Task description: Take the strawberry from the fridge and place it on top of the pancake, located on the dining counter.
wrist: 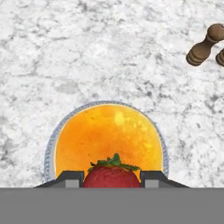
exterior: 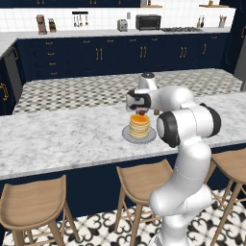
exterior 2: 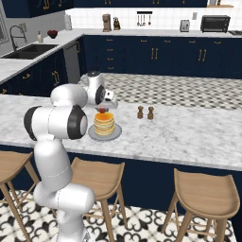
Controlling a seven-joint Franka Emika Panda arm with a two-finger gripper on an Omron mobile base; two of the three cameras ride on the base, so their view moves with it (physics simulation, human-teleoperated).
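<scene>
Fingers (wrist: pixel 111 179) (2 dark tips, hand view) clamped on the strawberry (wrist: pixel 111 176), 1 red fruit w/ green leaf crown, held betw. them. Directly beyond it: the pancake (wrist: pixel 106 138), 1 golden-orange stack seen top-down, on 1 round grey plate (wrist: pixel 49 148) whose rim shows around the stack. Strawberry is over the stack's near edge in hand view; whether it touches the top cannot be told.

Right base view: fingers (exterior 2: pixel 102 110) point down just above the pancake (exterior 2: pixel 104 124); red of strawberry (exterior 2: pixel 102 110) visible at the tips. Plate (exterior 2: pixel 115 134) rests on the dining counter (exterior 2: pixel 179 132), white-grey marble, navy base. Near the plate, to its right: 2 small brown shakers (exterior 2: pixel 145 112), standing upright side by side; apart from plate.

Left base view: fingers (exterior: pixel 141 113) above stack (exterior: pixel 140 126); counter (exterior: pixel 57 139) runs across the frame. 3 wooden stools (exterior: pixel 144 180) in front of it.

Back wall: navy cabinets (exterior: pixel 120 55) w/ brass handles, 1 toaster oven (exterior: pixel 148 22), 1 toaster (exterior: pixel 122 25), 1 sink (exterior 2: pixel 28 49) at left in right base view. No readable writing or brand marks on any item.
</scene>
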